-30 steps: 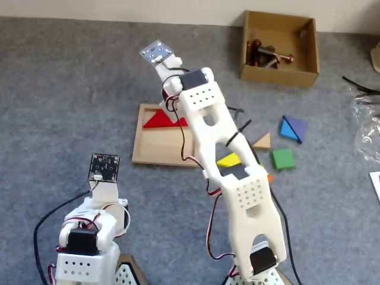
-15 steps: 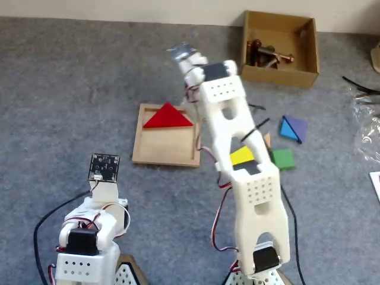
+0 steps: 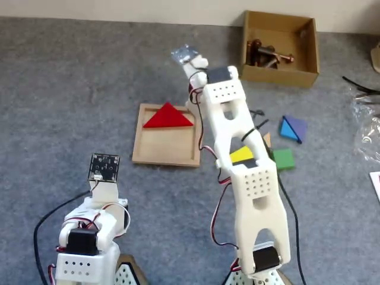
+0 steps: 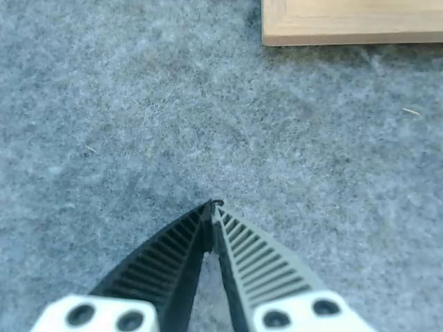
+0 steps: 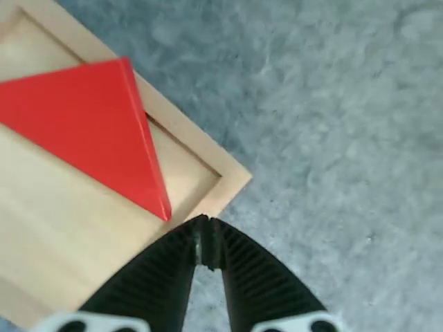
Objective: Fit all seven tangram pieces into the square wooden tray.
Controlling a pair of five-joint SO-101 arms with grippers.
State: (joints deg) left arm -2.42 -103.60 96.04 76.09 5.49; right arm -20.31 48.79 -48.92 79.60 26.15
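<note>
The square wooden tray (image 3: 166,146) lies mid-table with a red triangle (image 3: 168,116) flat against its far side. The right arm (image 3: 228,113) stretches past the tray's right edge. In the right wrist view my right gripper (image 5: 206,225) is shut with nothing in it, just above the tray rim (image 5: 194,142) at a corner, beside the red triangle (image 5: 83,131). Right of the arm lie a yellow piece (image 3: 242,154), a green square (image 3: 283,158), a blue triangle on a purple piece (image 3: 292,128) and a tan triangle (image 3: 265,140). My left gripper (image 4: 211,205) is shut over bare carpet, short of the tray edge (image 4: 346,28).
A cardboard box (image 3: 279,41) with wooden parts stands at the back right. Clear plastic wrap (image 3: 368,136) and cables lie at the right edge. The left arm's base (image 3: 89,243) sits at the front left on grey carpet.
The right arm has swung right and away from over the tray, uncovering the red triangle left inside it. The left arm has kept still.
</note>
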